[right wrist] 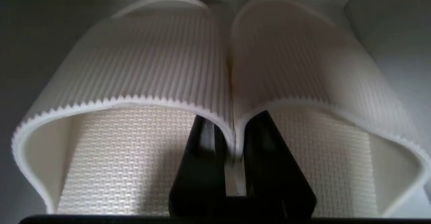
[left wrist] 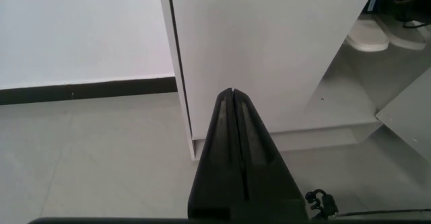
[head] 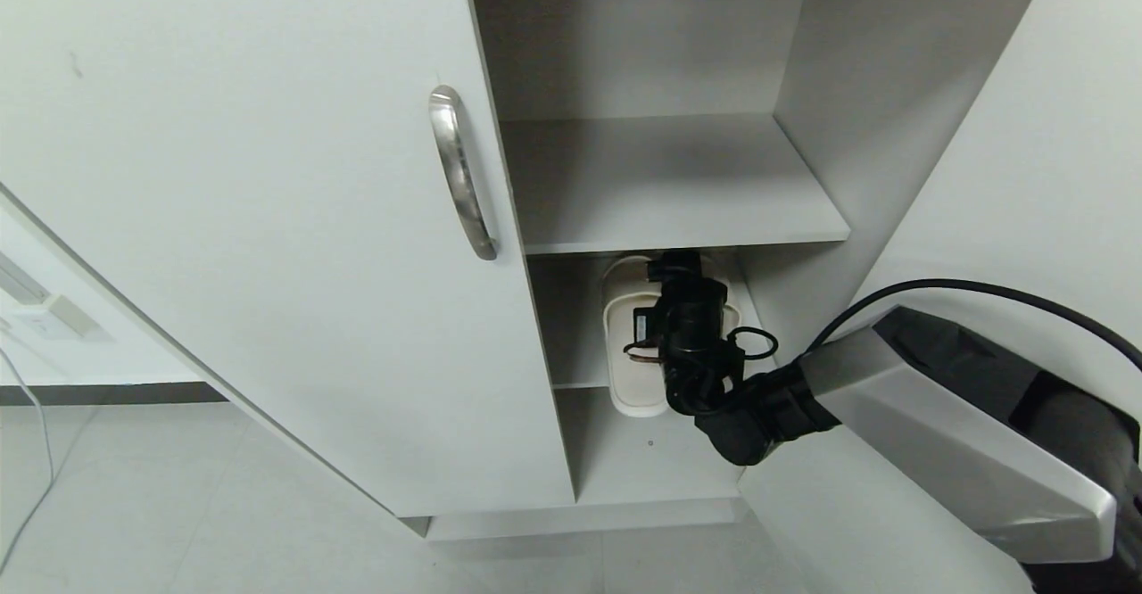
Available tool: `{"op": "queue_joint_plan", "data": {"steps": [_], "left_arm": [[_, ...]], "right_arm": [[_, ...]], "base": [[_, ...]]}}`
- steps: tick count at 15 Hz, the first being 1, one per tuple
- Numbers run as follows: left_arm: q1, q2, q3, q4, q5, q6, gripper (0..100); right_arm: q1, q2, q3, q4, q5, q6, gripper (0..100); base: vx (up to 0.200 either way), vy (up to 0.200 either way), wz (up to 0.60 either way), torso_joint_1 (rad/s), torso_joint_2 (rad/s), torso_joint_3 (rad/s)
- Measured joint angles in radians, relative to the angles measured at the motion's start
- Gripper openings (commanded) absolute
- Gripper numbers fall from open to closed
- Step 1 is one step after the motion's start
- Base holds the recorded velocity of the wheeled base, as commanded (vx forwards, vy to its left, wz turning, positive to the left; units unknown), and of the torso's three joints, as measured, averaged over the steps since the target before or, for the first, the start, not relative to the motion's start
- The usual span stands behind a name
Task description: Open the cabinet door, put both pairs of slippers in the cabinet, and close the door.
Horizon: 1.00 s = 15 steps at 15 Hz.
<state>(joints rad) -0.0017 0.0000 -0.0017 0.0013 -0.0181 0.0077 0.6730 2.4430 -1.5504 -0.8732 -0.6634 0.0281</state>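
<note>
From the head we see the right pincer [head: 680, 275] inside the cabinet's [head: 803, 59] lower compartment, over the pair of slippers [head: 629, 371], which lies lengthwise with toes inward; at the left wrist, the left pincer [left wrist: 232, 95] hangs closed and empty outside, well apart; at the right wrist, the right pincer's jaws pinch the slippers' touching inner walls.

Low centre in the head view, the pair of cream ribbed foam slippers [head: 629, 371] is mostly masked by the black right gripper [head: 676, 264], its tips hidden under the white middle shelf [head: 678, 193]. The closed white left door [head: 250, 219] screens that side of the interior; the open white right door [head: 1026, 175] runs off the right edge. Right wrist view: slipper heels cropped at the frame edge.
</note>
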Motion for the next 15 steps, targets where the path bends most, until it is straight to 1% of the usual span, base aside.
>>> {"op": "queue_joint_plan", "data": {"steps": [5, 14, 15], "left_arm": [[0.000, 0.000, 0.000, 0.000, 0.000, 0.000, 0], [0.000, 0.000, 0.000, 0.000, 0.000, 0.000, 0], [0.000, 0.000, 0.000, 0.000, 0.000, 0.000, 0]], "right_arm": [[-0.023, 0.026, -0.072, 0.029, 0.020, 0.003, 0], [-0.026, 0.032, -0.096, 0.073, 0.022, 0.007, 0], [-0.026, 0.033, -0.098, 0.073, 0.022, 0.007, 100]], "base": [[0.000, 0.000, 0.00, 0.000, 0.00, 0.000], [0.000, 0.000, 0.00, 0.000, 0.00, 0.000], [0.000, 0.000, 0.00, 0.000, 0.00, 0.000]]}}
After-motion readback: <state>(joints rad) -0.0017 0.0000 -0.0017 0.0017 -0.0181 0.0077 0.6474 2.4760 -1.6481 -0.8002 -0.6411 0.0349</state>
